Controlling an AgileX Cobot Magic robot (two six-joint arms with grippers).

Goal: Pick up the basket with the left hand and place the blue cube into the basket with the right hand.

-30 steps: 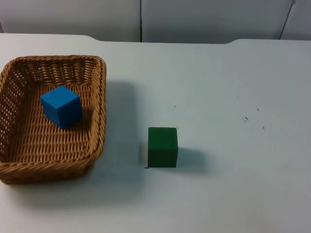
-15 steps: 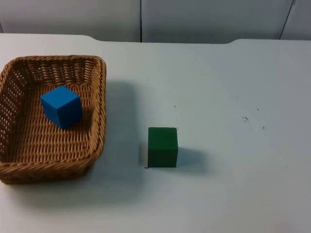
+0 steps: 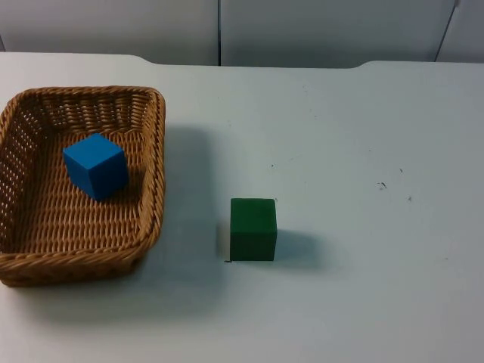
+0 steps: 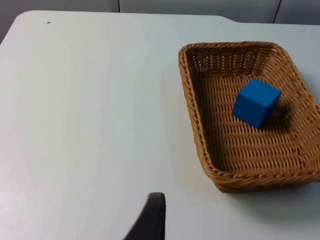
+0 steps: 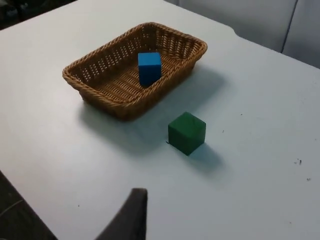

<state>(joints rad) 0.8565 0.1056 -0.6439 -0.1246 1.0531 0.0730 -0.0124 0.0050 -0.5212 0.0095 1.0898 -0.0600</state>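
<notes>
White tabletop (image 3: 363,121) ran back to a grey wall. On it sat the basket (image 3: 155,181) with the blue cube (image 3: 94,165) already inside, so the placing looked done; a green cube (image 3: 253,228) stood apart beside it. The left arm waited while the right was moving, both drawn well back from the things. One left fingertip (image 4: 150,220) and one right fingertip (image 5: 131,212) showed; whether either gripper was apart or together, I could not tell.

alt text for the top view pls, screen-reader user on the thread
A blue cube sits inside a brown wicker basket at the left of a white table. A green cube stands on the table to the basket's right, apart from it. A grey partition wall runs along the table's far edge.
</notes>
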